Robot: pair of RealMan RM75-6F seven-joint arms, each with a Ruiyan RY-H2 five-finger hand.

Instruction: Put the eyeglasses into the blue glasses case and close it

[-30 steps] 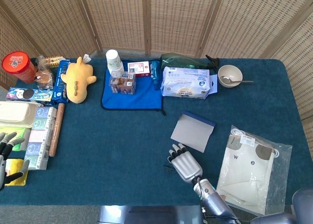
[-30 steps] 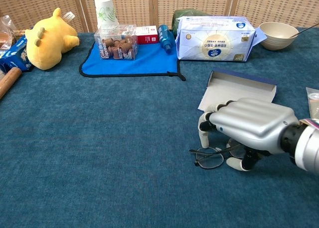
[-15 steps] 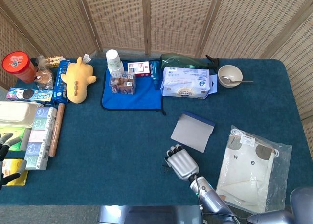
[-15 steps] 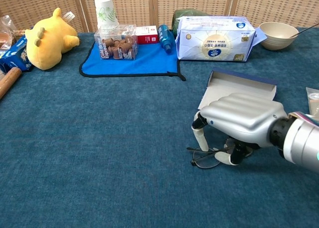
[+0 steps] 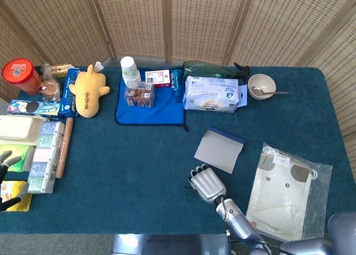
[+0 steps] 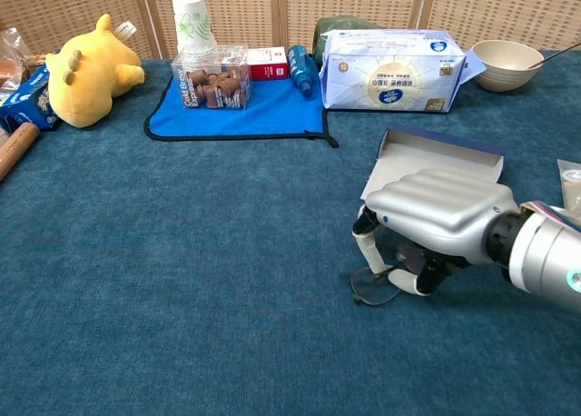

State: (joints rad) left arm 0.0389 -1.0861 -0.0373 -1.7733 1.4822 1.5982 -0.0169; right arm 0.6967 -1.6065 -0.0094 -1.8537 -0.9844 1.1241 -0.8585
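Since the earlier frames the right hand [image 6: 434, 223] had drawn its fingers [image 6: 368, 247] further in over the thin dark wire-framed eyeglasses [image 6: 374, 287], so that less of the frame showed; the left hand [image 5: 8, 182] had slipped toward the table's left edge. That left hand hung above the table at the far left, fingers apart and holding nothing. Right of centre, the eyeglasses lay flat on the dark teal carpet-like tablecloth [image 6: 200, 252], just in front of the open blue glasses case with pale grey lining [image 6: 434, 156]. The right hand arched over them, palm down, fingers curled around the frame with the thumb [image 6: 406, 281] underneath near one lens; whether they had fully clamped on the frame I could not tell from either view, though contact looked likely. Only one rounded lens and a bit of rim showed past the fingers in the chest view; in the head view the spectacles were a faint dark line beside the hand. Judged as a load: very light, thin, springy at the temples, easily bent, lenses prone to scratching and smearing. Best taken at the bridge or the rim edges, not the lens faces, with gentle pressure. The low profile on soft cloth would make getting under them awkward. The case stood close behind, lid up, mouth facing the hand, a short carry.
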